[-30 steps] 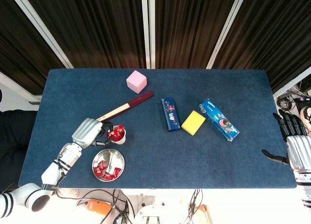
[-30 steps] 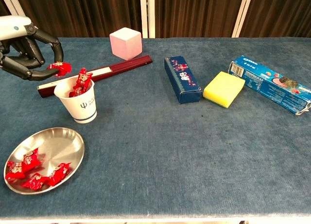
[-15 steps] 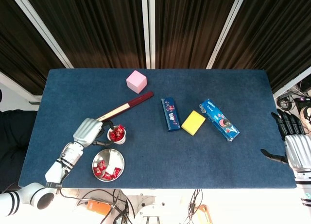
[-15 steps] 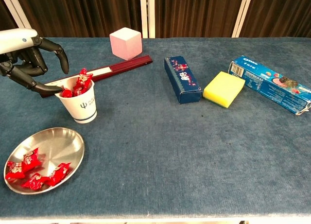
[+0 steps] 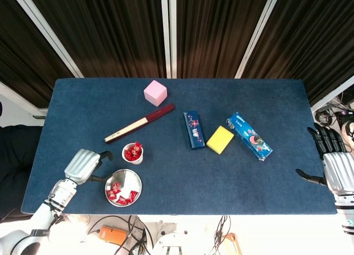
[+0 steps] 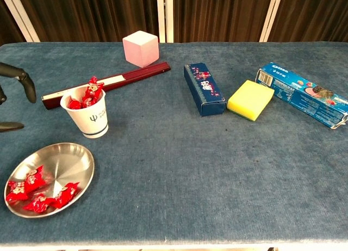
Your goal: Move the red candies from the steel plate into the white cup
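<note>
Candies point(image 5: 121, 193) lie on our plate point(image 5: 134, 180) just below the cup point(image 5: 133, 154); our left hand point(image 5: 83, 166) hovers beside it, fingers apart, empty. Chest view: more candies fill the cup point(image 6: 91, 118). Right hand point(image 5: 336, 169) spread wide, far right of it.

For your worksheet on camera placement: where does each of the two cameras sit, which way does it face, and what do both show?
Head view: high above, looking straight down on the table; left hand and right hand show at its edges.
Chest view: low at the table's near edge, facing across it toward the curtains; only left hand fingers show.
Shared: white cup, steel plate, red candies, pink cube.
</note>
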Motion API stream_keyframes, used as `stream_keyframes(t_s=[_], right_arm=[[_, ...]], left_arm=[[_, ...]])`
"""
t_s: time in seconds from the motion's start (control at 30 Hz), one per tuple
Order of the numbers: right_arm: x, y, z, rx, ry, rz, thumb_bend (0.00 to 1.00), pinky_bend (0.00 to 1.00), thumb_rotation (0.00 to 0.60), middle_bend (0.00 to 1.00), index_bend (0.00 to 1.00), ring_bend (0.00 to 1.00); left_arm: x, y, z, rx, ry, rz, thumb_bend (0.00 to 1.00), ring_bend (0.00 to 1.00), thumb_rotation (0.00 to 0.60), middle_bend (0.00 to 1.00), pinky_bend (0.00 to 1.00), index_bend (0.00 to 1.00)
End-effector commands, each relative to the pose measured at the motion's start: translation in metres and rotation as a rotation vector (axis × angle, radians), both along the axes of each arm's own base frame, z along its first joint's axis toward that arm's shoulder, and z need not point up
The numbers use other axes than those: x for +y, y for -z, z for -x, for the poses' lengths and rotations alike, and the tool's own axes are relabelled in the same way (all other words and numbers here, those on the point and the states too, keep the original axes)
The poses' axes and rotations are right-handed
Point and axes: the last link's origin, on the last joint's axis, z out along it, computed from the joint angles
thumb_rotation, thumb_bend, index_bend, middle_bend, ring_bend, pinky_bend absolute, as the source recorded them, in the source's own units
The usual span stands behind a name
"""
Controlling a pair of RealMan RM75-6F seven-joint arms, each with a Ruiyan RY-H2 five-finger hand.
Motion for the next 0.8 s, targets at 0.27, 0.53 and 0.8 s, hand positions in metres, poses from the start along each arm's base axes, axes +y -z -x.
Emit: stream_keyframes(t_s=[0.27,0.53,0.8], right_arm=[[0.000,0.001,-0.006,0.007,-0.017,-0.009,0.16,0.02,0.600,0.01,0.00,0.00],[0.003,0.000,-0.005,0.007,-0.015,-0.002,0.16,0.02,0.600,0.01,0.00,0.00],[0.005,0.001,-0.005,0.007,-0.010,-0.001,0.16,0.03,0.600,0.01,0.00,0.00]], left_arm=[[-0.030,0.028,0.008,0.093,0.030,0.100,0.16,0.92,0.514,0.96,0.83,0.43],[-0.033,0.045,0.011,0.143,0.044,0.141,0.18,0.92,0.532,0.96,0.83,0.44],[-0.030,0.050,0.014,0.169,0.043,0.144,0.19,0.92,0.543,0.96,0.83,0.44]])
